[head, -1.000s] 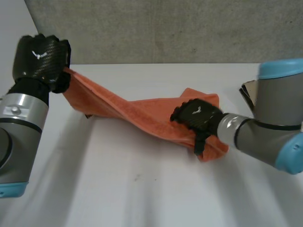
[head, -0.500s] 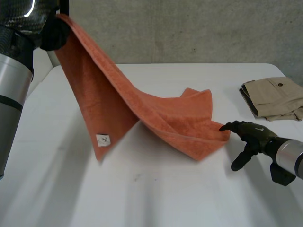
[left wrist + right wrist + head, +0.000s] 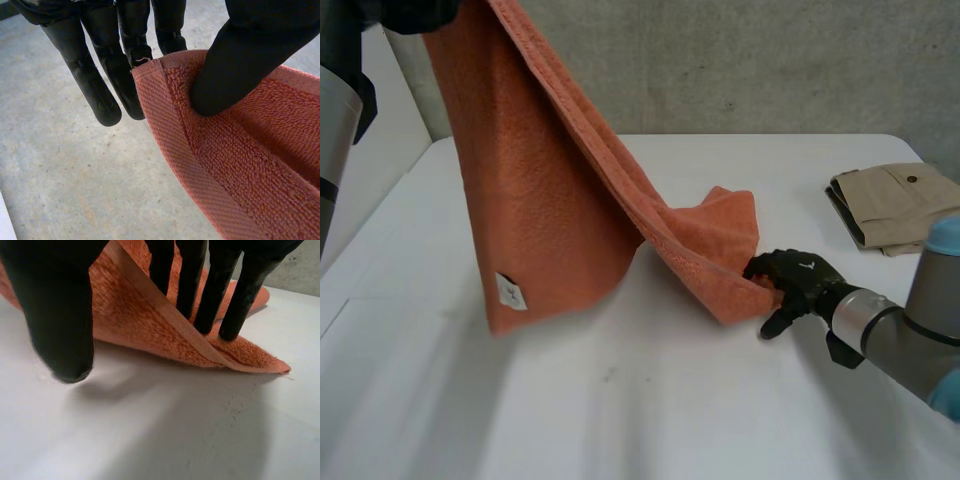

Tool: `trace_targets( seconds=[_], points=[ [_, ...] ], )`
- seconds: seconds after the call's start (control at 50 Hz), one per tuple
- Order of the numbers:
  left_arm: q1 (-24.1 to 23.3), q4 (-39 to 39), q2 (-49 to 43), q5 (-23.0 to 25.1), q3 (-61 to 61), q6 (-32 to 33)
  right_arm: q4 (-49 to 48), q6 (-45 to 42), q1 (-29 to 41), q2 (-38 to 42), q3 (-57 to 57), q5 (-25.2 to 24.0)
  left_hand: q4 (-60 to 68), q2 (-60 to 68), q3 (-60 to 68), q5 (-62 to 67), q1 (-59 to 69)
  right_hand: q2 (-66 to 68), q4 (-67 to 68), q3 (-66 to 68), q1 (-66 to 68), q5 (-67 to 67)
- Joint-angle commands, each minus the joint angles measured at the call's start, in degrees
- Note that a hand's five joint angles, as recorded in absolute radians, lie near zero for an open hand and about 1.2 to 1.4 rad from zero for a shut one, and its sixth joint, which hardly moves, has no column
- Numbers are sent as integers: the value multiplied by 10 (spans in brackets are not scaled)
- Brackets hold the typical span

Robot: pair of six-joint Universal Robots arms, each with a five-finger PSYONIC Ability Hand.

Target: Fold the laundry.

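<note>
while left fingers (image 3: 102, 80) pinch the towel (image 3: 550, 200) aloft, straight right fingers (image 3: 202, 295) press its end.

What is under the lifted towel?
Bare white table shows below the towel, which the left hand pinches up by a corner. The right hand rests straight fingers on its low corner. The table behind the hanging part is bare.
</note>
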Motion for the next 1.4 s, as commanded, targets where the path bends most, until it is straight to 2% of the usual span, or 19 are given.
trace_targets(
  seconds=[0.02,0.12,0.18,0.28,0.3,0.36,0.5,0.58,0.66,0.68,0.8,0.86,0.94,0.98,1.04,1.1,1.18,1.26,1.4],
  points=[
    [0,-2,15,-11,3,0,-16,16,12,45,-60,31,112,113,115,143,143,462,468,467,509,480],
    [13,-2,20,-12,2,0,-15,20,9,19,-77,51,112,113,115,143,143,462,468,467,509,480],
    [39,-3,21,-11,-2,3,-3,-15,-13,-36,-87,47,112,113,115,143,143,462,468,467,509,480],
    [113,-13,23,-6,-11,1,111,-171,-95,-192,-99,14,112,113,115,143,143,462,468,467,509,480],
    [142,-20,22,-4,-16,1,130,-198,-103,-211,-105,9,112,113,115,143,143,462,468,467,509,480],
    [173,-39,21,1,-23,0,194,-289,-125,-274,-134,-6,112,113,115,143,143,462,468,467,509,480],
    [198,-90,-5,59,-60,8,282,-331,-113,-334,-204,4,112,113,115,143,143,462,468,467,509,480],
    [199,-140,-46,88,-64,18,346,-334,-111,-327,-242,8,112,113,115,143,143,462,468,467,509,480],
    [197,-177,-106,91,-53,44,424,-353,-87,-250,-291,36,112,113,115,143,143,462,468,467,509,480],
    [196,-180,-119,91,-48,53,454,-364,-69,-205,-317,52,112,113,115,143,143,462,468,467,509,480],
    [184,-181,-257,87,8,131,508,-388,-40,-73,-395,95,112,113,115,143,143,462,468,467,509,480],
    [174,-177,-320,88,50,142,498,-381,-31,-9,-434,104,112,113,115,143,143,462,468,467,509,480],
    [170,-115,-382,88,120,143,420,-349,-6,58,-505,107,112,113,115,143,143,462,468,467,509,480],
    [169,-41,-403,88,151,142,322,-318,11,91,-557,116,112,113,115,143,143,462,468,467,509,480],
    [171,95,-416,83,185,143,236,-303,18,101,-588,125,112,113,115,143,143,462,468,467,509,480],
    [170,253,-416,75,218,143,49,-279,19,97,-623,143,112,113,115,143,143,462,468,467,509,480],
    [168,342,-409,72,250,132,-112,-267,20,77,-632,155,112,113,115,143,143,462,468,467,509,480],
    [170,345,-395,52,266,86,-146,-263,20,59,-630,156,112,113,115,143,143,462,468,467,509,480],
    [190,308,-374,43,230,16,-60,-254,20,58,-597,148,112,113,115,143,143,462,468,467,509,480]
  ],
)
